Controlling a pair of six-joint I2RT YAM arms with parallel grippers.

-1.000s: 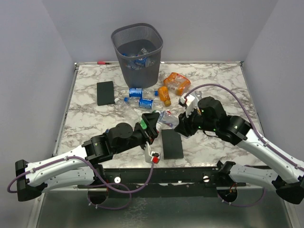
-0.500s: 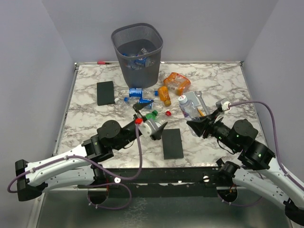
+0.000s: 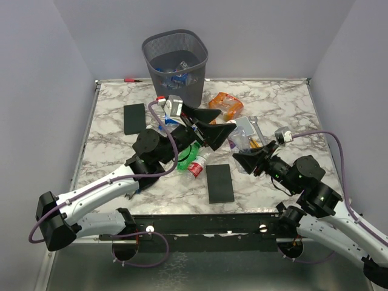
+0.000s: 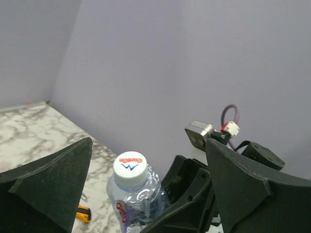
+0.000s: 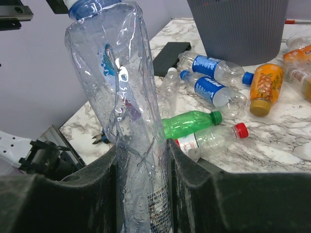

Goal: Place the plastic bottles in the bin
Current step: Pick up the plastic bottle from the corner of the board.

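My right gripper (image 3: 245, 156) is shut on a clear, crumpled plastic bottle (image 3: 241, 137), holding it upright above the table; in the right wrist view the bottle (image 5: 131, 121) stands pinched between the fingers (image 5: 194, 194). My left gripper (image 3: 227, 119) is raised and open, its jaws spread wide on either side of that bottle's white cap (image 4: 130, 165) without touching it. A green bottle (image 3: 188, 159) and a red-capped bottle (image 3: 197, 165) lie on the marble. Blue-labelled bottles (image 5: 211, 90) and orange bottles (image 3: 225, 104) lie near the mesh bin (image 3: 176, 60), which holds some bottles.
Two flat black slabs lie on the table, one at the left (image 3: 134, 118) and one near the front (image 3: 219, 183). Blue-handled pliers (image 5: 99, 139) lie by the front edge. A red-handled tool (image 3: 130, 80) rests at the back edge. Purple walls enclose the table.
My left arm has risen higher and swung back and right, its jaws staying wide open. The green and red-capped bottles now lie uncovered. My right gripper raised its bottle upright.
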